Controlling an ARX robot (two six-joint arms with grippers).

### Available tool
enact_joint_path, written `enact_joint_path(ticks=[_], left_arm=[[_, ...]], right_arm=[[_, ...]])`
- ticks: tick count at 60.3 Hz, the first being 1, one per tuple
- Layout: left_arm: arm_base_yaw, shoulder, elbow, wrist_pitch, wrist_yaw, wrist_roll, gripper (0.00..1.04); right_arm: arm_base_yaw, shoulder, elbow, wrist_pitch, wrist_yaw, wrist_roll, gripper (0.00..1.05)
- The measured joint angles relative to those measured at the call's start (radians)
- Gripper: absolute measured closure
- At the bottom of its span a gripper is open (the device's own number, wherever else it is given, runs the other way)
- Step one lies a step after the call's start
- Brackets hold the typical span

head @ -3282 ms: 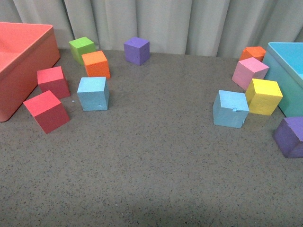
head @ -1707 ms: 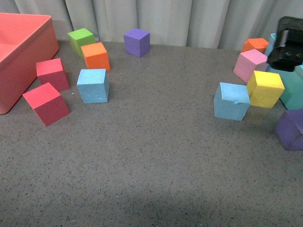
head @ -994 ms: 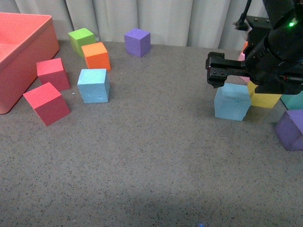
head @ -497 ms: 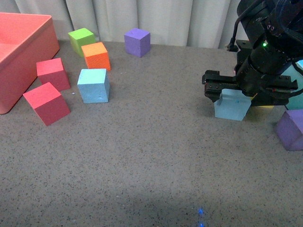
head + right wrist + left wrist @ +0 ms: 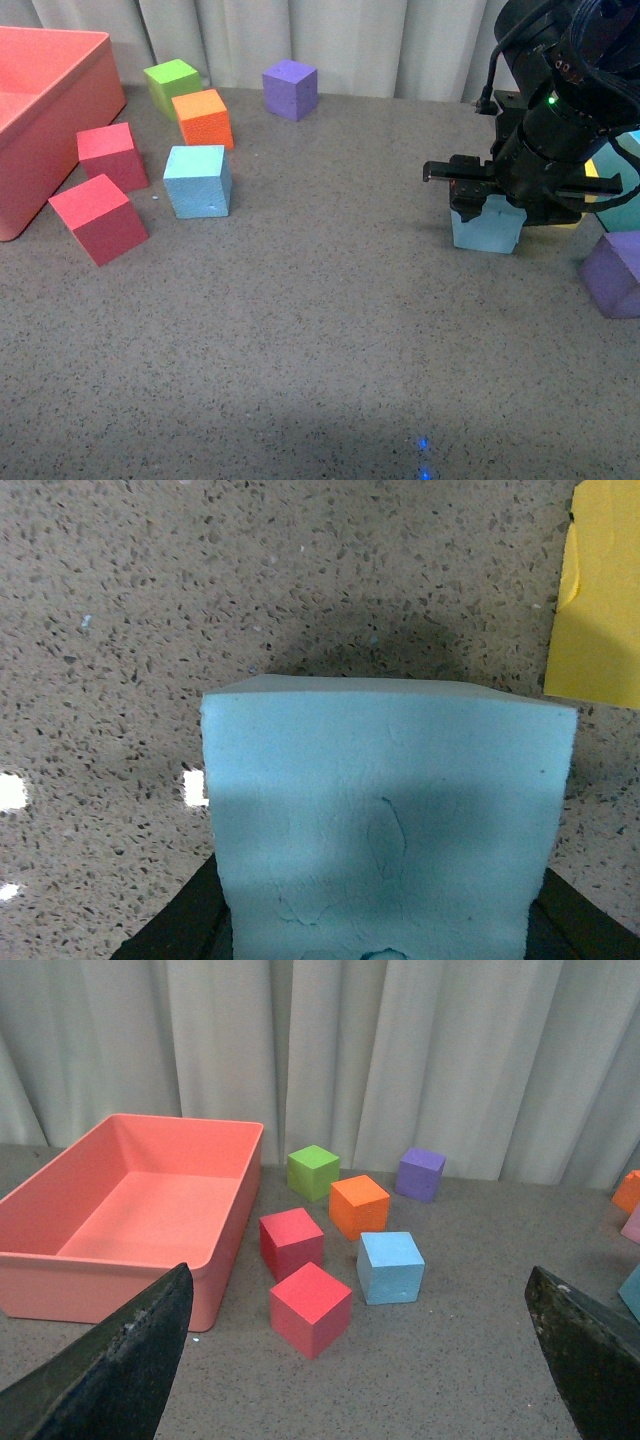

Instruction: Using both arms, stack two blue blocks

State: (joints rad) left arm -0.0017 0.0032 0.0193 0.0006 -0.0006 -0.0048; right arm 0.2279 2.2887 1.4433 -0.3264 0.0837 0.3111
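Right fingers (image 5: 175, 930) flank blue block (image 5: 385, 820); coral bin (image 5: 100, 1285) well apart.

Two matte sky-blue foam cubes, both sitting flat on the tabletop and well apart: left cube (image 5: 197, 181) at mid-left, slightly turned; right cube (image 5: 487, 232) at mid-right, top face under the right claw (image 5: 492, 203), fingers straddling its sides, contact unclear.

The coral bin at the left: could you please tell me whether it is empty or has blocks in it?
Empty: the left wrist view shows the coral bin with its whole floor bare.
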Motion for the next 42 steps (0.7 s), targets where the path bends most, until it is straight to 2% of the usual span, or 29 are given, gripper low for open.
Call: enact_joint_path(ticks=[19,27,42], left_arm=[[0.0,0.0,0.0,0.0,0.0,0.0,0.07],[0.0,0.0,0.0,0.0,0.0,0.0,0.07],[0.0,0.0,0.0,0.0,0.0,0.0,0.07]], right_arm=[[0.094,-0.025,0.02,-0.009,-0.053,-0.018,0.58],[0.163,0.01,0.103,-0.026,-0.06,-0.017,0.58],[0.216,0.108,0.229,-0.082,-0.056,-0.006,0.58]])
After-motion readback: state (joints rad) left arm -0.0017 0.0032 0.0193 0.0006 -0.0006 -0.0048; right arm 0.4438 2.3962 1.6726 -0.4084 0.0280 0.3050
